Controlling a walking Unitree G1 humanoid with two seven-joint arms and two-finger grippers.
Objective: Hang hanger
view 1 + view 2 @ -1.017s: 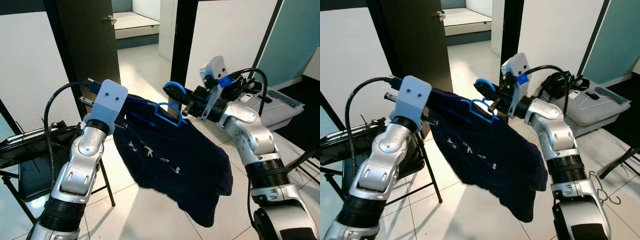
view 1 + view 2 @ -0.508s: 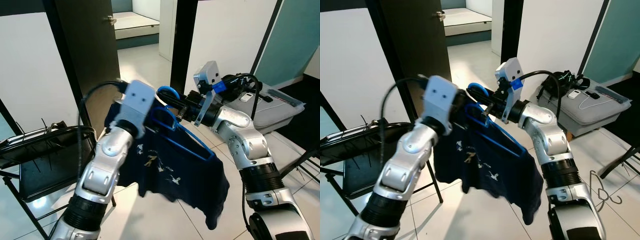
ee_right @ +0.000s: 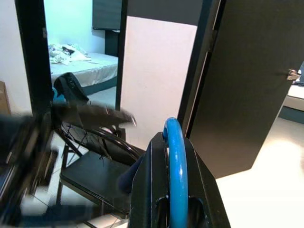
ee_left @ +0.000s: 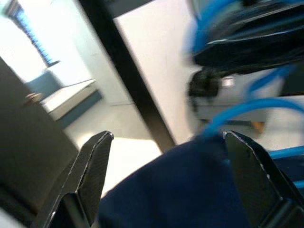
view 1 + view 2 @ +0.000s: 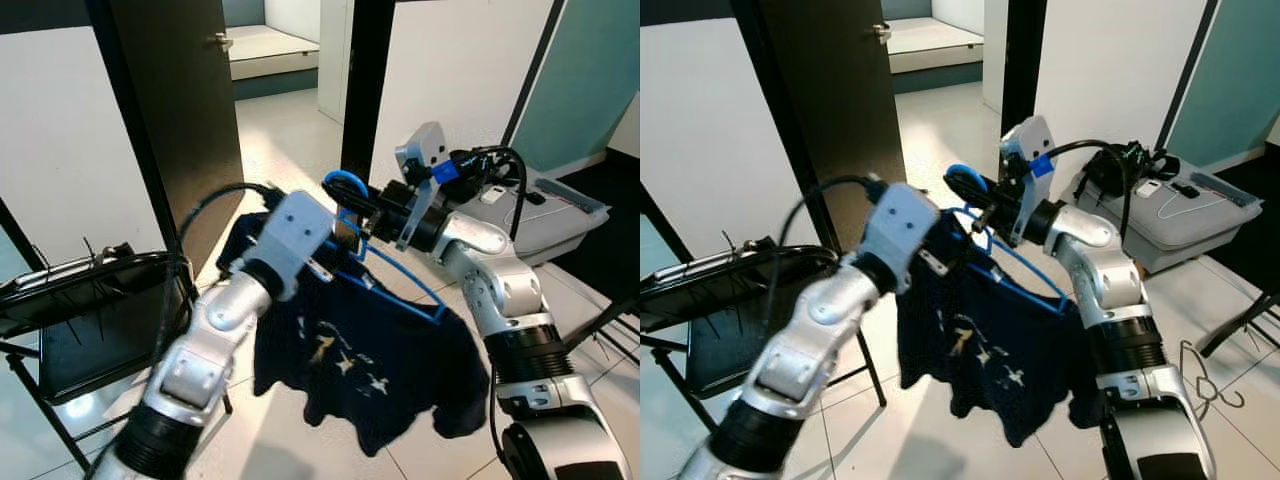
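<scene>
Hanger (image 5: 385, 268), blue plastic, held up in mid-air in front of the robot, hook (image 5: 345, 182) uppermost and sloping arm running down toward the right. Pinched at the hook by the right gripper (image 5: 347, 190), black fingers (image 3: 151, 190) pressed together on either side of the blue loop, seen edge-on in the right wrist view. Draped on it, a dark navy shirt (image 5: 375, 375) with small pale figures printed across the front, hanging free above the pale tiled floor (image 5: 290, 140) and touching nothing below. Reaching in from the left, the left gripper (image 4: 166, 180), fingers (image 4: 92, 166) spread wide with the navy cloth lying between them and blurred blue hanger bars beyond the right-hand finger, not closed on either. Off to the robot's left, a black folding chair (image 5: 85, 320) standing on the tiles, well apart from the shirt. Behind, a dark open door (image 5: 175, 100) leading into a bright room. On the right, a grey case (image 5: 560, 210) lying on the floor near the wall.
</scene>
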